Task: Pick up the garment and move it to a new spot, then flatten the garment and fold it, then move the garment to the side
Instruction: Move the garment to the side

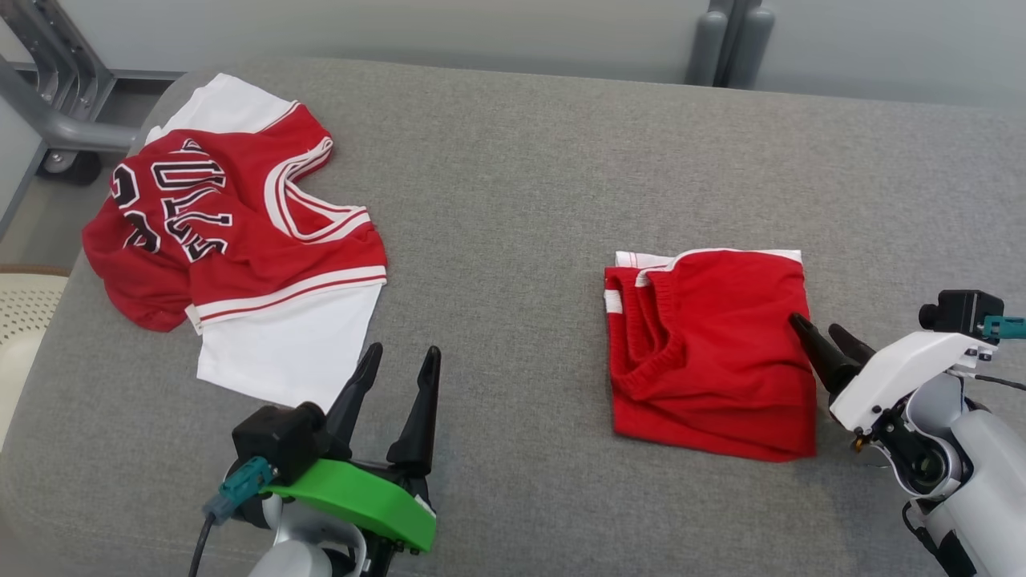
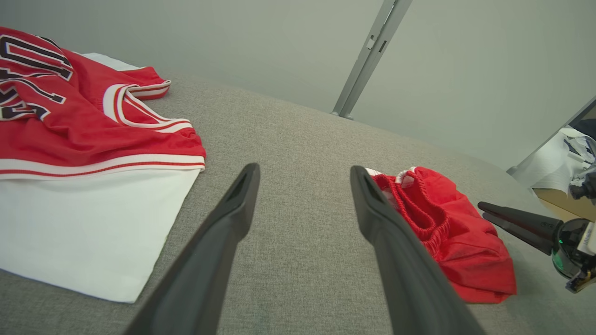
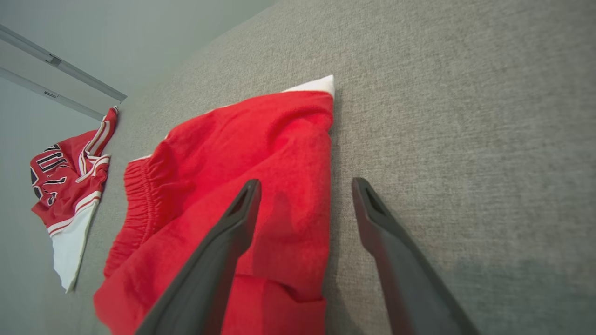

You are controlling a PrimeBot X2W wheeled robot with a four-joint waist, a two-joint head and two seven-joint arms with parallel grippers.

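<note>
The head camera looks forward and down from high over the grey padded surface (image 1: 521,160), with the left gripper (image 1: 405,350) and right gripper (image 1: 813,323) near its bottom edge. The left wrist camera sits low behind its jaws and looks along the fabric. The right wrist camera tilts down at close range, its jaws astride the edge of the red shorts (image 3: 260,153). All three views share the shorts and the jersey (image 1: 240,232).

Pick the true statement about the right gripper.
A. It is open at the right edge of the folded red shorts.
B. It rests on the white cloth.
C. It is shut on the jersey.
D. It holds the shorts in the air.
A: the right gripper stands open, one finger over the folded red shorts and the other over the grey surface beside them.
</note>
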